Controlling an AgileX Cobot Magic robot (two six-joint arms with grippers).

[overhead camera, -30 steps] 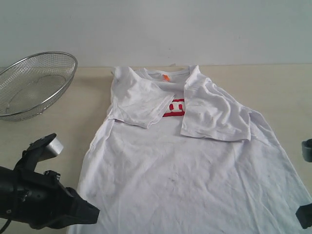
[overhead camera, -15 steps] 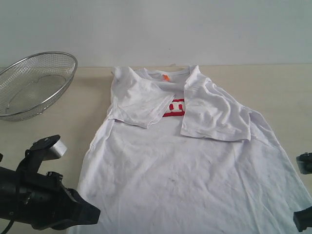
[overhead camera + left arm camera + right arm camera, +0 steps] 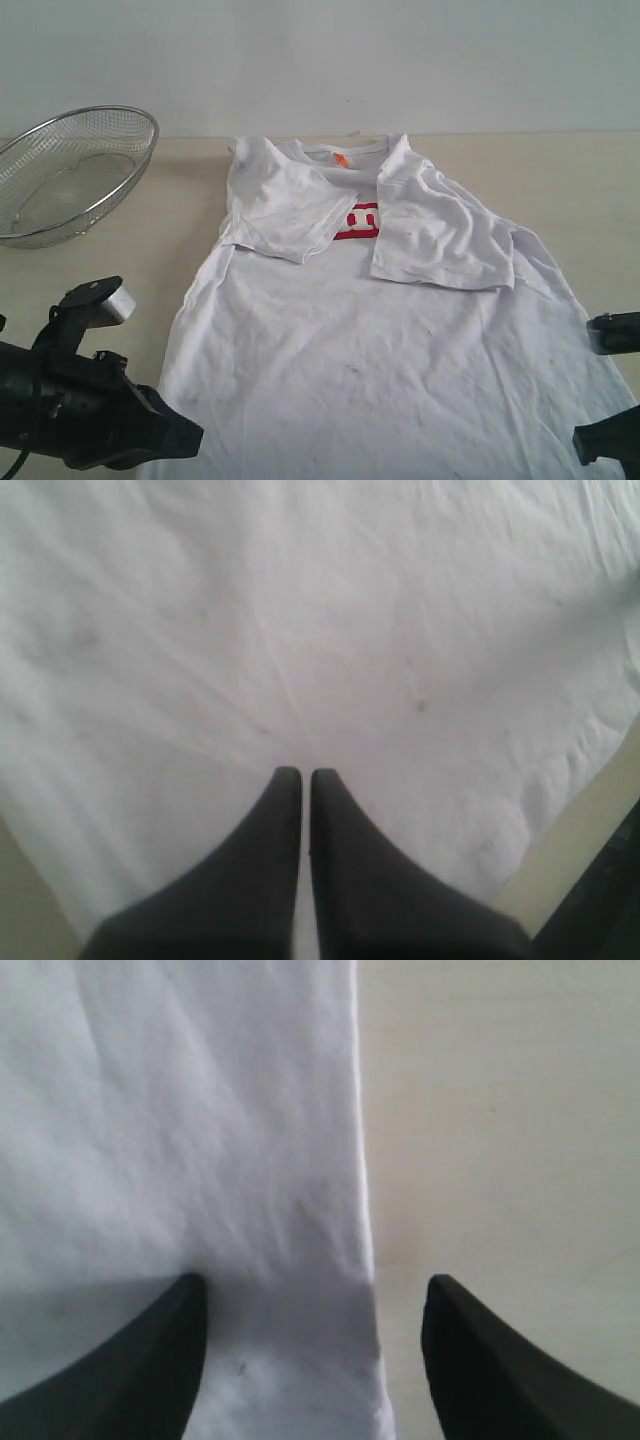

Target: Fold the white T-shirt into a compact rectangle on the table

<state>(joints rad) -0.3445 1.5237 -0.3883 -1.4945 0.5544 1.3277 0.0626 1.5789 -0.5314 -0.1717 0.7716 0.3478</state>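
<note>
Left gripper (image 3: 305, 776): jaws pressed together over white T-shirt (image 3: 300, 630), perhaps nipping cloth.
Right gripper (image 3: 315, 1280): jaws spread astride its side edge, near table (image 3: 500, 1110) front-right corner.

My left arm (image 3: 70, 425), by the front left corner of the desk (image 3: 185, 200), is a bulky matte black casing. A small silver-grey block (image 3: 112, 303) sits on top, and what looks like a thin black cable (image 3: 10, 465) runs at its base. The left gripper (image 3: 300, 775) has two smooth charcoal fingers (image 3: 250, 880) tapering to rounded tips. The right gripper (image 3: 315, 1282) has the same dark, curved, pointed fingers (image 3: 130, 1370). At the desk's front right edge I see it only as black stubs.
</note>
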